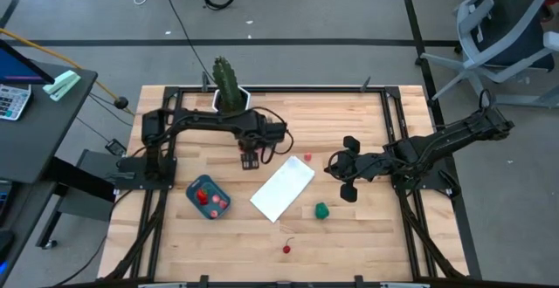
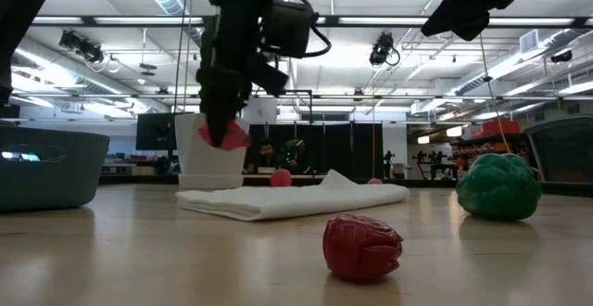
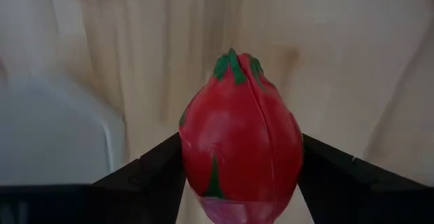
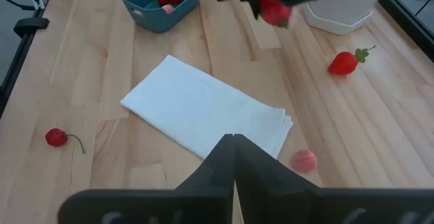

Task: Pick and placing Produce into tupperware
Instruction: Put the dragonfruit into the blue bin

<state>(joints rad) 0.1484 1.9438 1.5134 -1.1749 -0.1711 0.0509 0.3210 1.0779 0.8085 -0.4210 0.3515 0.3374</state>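
Bright strip lights and shelving of a large workshop stretch behind the wooden table (image 1: 175, 244), and no readable writing or brand shows anywhere. Above the table's middle, toward its far side, the left claw (image 1: 250, 160) hangs off the surface, its two dark fingers (image 3: 152, 173) clamped on a red dragon fruit with green-tipped scales, which fills the left wrist view. At about 12 o'clock from that claw, at the table's far edge, stands a white hexagonal pot (image 1: 234, 101) with a tall green cactus (image 1: 226, 78). At about 4 o'clock from the claw lies a white folded cloth (image 1: 282, 188), and at about 7 o'clock sits the teal tupperware (image 1: 207, 197), holding a few red pieces and some pinkish ones. A strawberry (image 4: 345, 62) lies on the wood just past the cloth's far corner, and a pinkish ball (image 4: 304, 160) rests near the cloth's right edge. The right claw (image 1: 341, 178) waits at about 3 o'clock from the cloth, fingers pressed fully together and holding nothing. Near it, at about 7 o'clock, sits a green piece (image 1: 321, 210), and a red cherry (image 1: 286, 249) with a thin stem lies toward the table's near edge, well apart from the tub.
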